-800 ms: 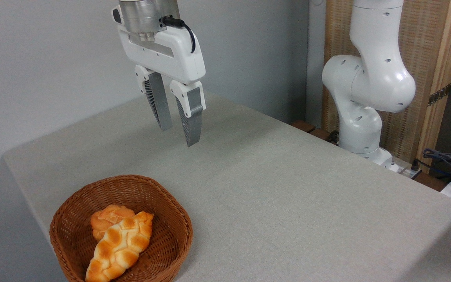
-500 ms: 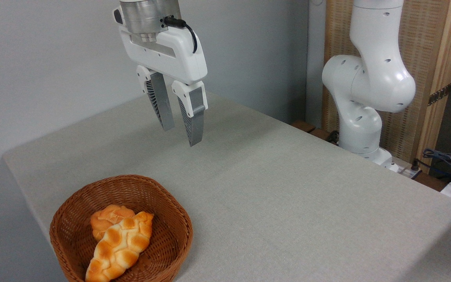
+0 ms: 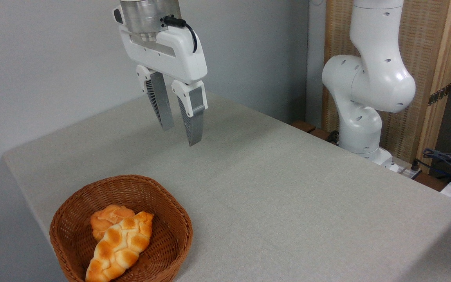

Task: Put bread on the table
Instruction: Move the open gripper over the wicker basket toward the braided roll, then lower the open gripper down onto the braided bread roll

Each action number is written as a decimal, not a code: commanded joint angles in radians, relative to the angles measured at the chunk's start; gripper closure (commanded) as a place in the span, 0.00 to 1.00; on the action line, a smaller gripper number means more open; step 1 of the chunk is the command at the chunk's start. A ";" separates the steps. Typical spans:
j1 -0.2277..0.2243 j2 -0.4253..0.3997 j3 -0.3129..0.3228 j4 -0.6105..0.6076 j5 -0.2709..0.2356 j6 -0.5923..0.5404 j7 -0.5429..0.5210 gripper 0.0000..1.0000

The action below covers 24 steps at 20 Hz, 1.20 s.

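golden braided bread is lying in the wicker basket beside a round bun — the gripper is hanging above the table, fingers parted and empty.

Grey wall, perhaps woven screen

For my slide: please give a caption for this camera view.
Open two-finger gripper above grey table; braided golden loaf in wicker basket.

No readable text, labels, brand marks, numbers or signs appear anywhere in this view, whether on the robot arm, the basket, the tabletop or the background.
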 commanded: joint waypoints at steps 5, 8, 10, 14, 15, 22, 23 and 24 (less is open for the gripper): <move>-0.004 0.028 0.009 -0.015 -0.014 0.304 0.002 0.00; -0.004 0.048 0.009 -0.021 -0.013 0.360 0.002 0.00; -0.004 0.070 0.009 -0.030 -0.013 0.394 0.002 0.00; -0.005 0.106 0.004 -0.087 -0.008 0.548 0.003 0.00; -0.005 0.119 0.003 -0.112 -0.008 0.596 0.003 0.00; -0.005 0.194 -0.014 -0.176 -0.005 0.812 0.002 0.00; -0.002 0.200 -0.013 -0.176 -0.004 0.816 0.003 0.00; -0.001 0.205 -0.008 -0.176 -0.002 0.817 0.005 0.00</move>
